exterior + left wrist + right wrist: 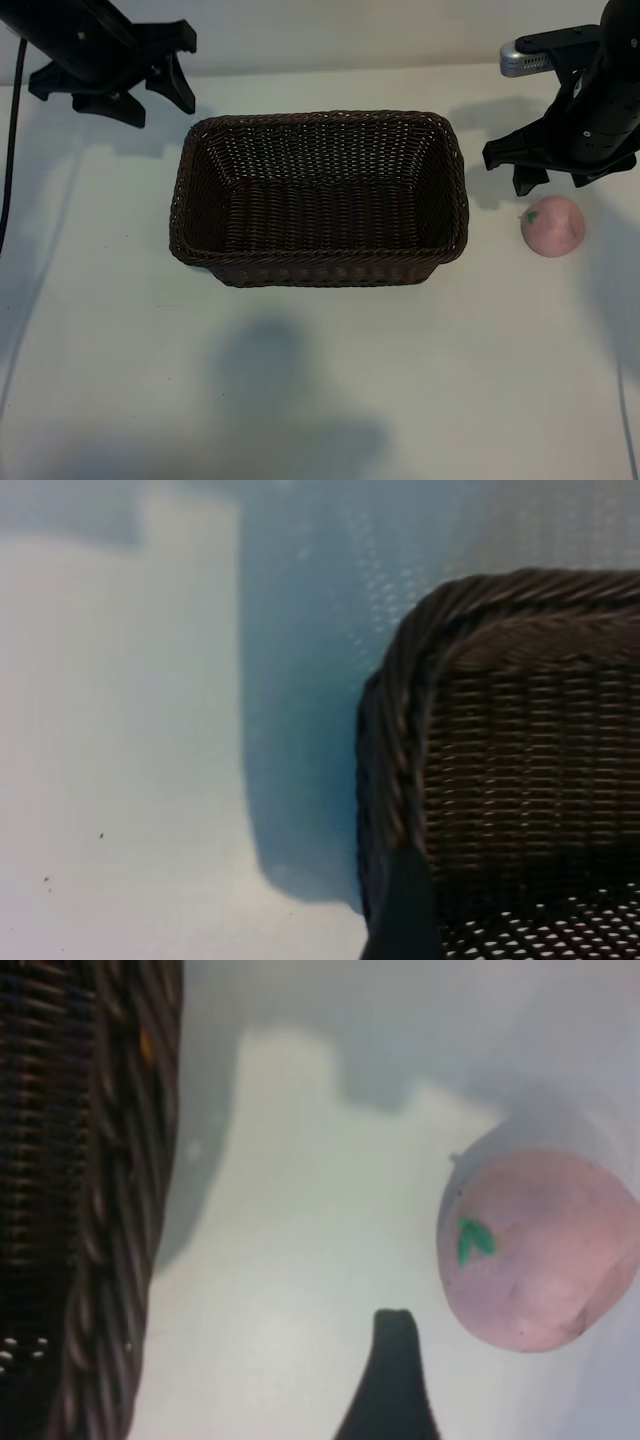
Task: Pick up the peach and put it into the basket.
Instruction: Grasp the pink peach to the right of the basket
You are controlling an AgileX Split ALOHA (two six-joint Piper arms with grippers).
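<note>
From the exterior view, my right gripper (560, 165) hangs at the far right of the table (320, 380), fingers spread wide and closed on nothing, just behind the peach (553, 226). The peach sits on the bare tabletop, off the basket's (318, 270) right end and apart from it, and it is not inside. My left gripper (115, 85) is up at the far left corner, behind the basket's left end, its jaws also spread and empty.

My right wrist view adds what the overhead one only hints at: the small green leaf mark on the peach (535, 1250), one dark fingertip (392, 1380) just beside the fruit with a gap between them, and the braided rim of the basket (120, 1210) farther off. My left wrist view shows only a rounded basket corner (480, 730) and table; a dark shape at its edge may be one of my fingers, but I cannot tell.

I can read no writing, brand or label on anything.
</note>
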